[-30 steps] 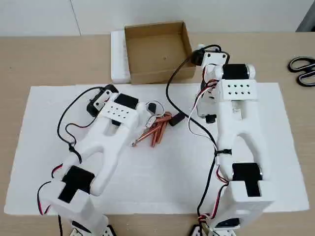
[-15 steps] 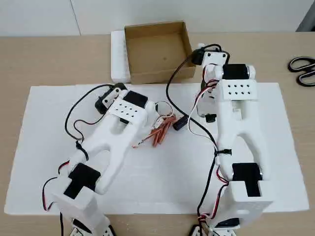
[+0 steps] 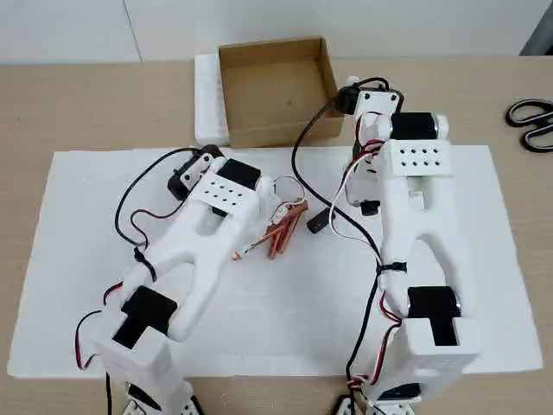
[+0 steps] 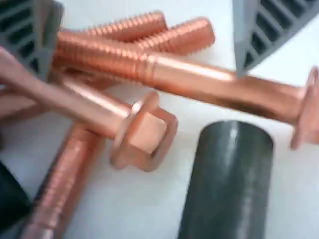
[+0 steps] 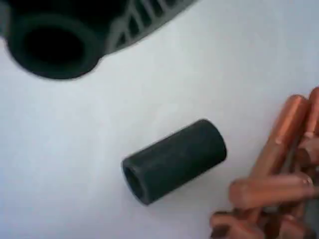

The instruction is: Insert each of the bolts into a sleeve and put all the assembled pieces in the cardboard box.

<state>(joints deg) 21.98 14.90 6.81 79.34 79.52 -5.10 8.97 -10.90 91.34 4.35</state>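
Several copper bolts [image 3: 278,235] lie in a loose pile on the white foam mat [image 3: 259,311]. My left gripper [image 3: 281,207] is down over the pile, open, and its grey fingers [image 4: 264,30] stand over one long bolt [image 4: 199,79]. A black sleeve [image 3: 316,220] lies on the mat just right of the pile; the same loose sleeve [image 5: 174,159] lies beside the bolts [image 5: 279,194] in the right wrist view. My right gripper [image 3: 367,201] hangs over the mat right of that sleeve, shut on another black sleeve [image 5: 50,45]. The cardboard box [image 3: 285,134] stands open behind the mat.
A white foam block [image 3: 207,99] lies against the box's left side. Scissors [image 3: 531,121] rest on the bare table at the far right. Black cables [image 3: 298,160] loop between the two arms, over the mat near the bolts.
My left arm has swung right and down onto the bolt pile. The pile and the loose sleeve have been nudged slightly toward the front right. The right arm has stayed still.
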